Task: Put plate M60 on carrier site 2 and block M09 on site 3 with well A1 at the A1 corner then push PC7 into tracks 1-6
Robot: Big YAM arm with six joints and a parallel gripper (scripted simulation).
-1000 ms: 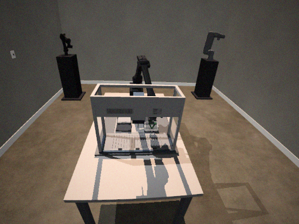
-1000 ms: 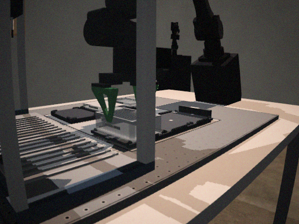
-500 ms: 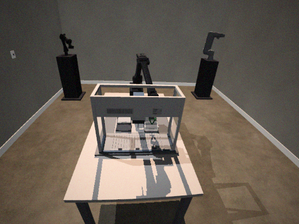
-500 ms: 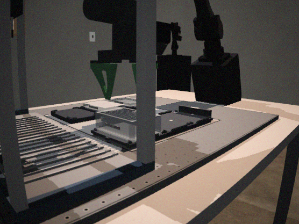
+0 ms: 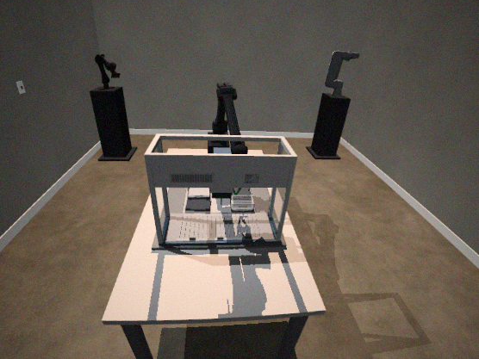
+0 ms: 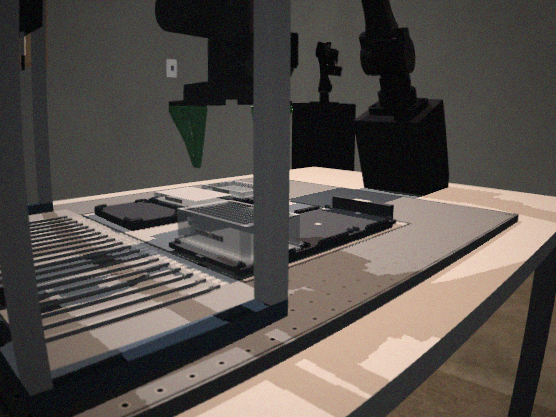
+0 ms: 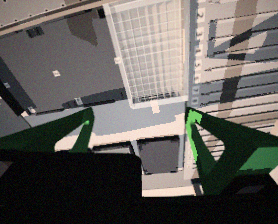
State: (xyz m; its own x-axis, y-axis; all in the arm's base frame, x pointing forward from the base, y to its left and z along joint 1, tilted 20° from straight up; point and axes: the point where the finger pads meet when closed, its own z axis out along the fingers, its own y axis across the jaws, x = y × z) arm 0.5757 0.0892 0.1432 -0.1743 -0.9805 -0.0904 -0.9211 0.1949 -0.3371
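Pincer (image 7: pixel 140 114) is spread as wide as it goes with nothing in it, hanging well above the bench (image 6: pixel 475 266). The deep-well block M09 (image 7: pixel 147 50) sits on the carrier PC7 (image 6: pixel 350 223), at the end away from the handle, so that half looks done to me. From the pincer it lies ahead and below, its long axis running straight away between the green fingers, and the rails (image 7: pixel 240 75) are off to the right. Right under the pincer is a dark square (image 7: pixel 157 152), probably the bare nest S3. The pale flat slab (image 6: pixel 192 194) one nest back toward the arm's base is likely M60, though I can't read any label. So I'd guess the next reach goes backward, not forward.
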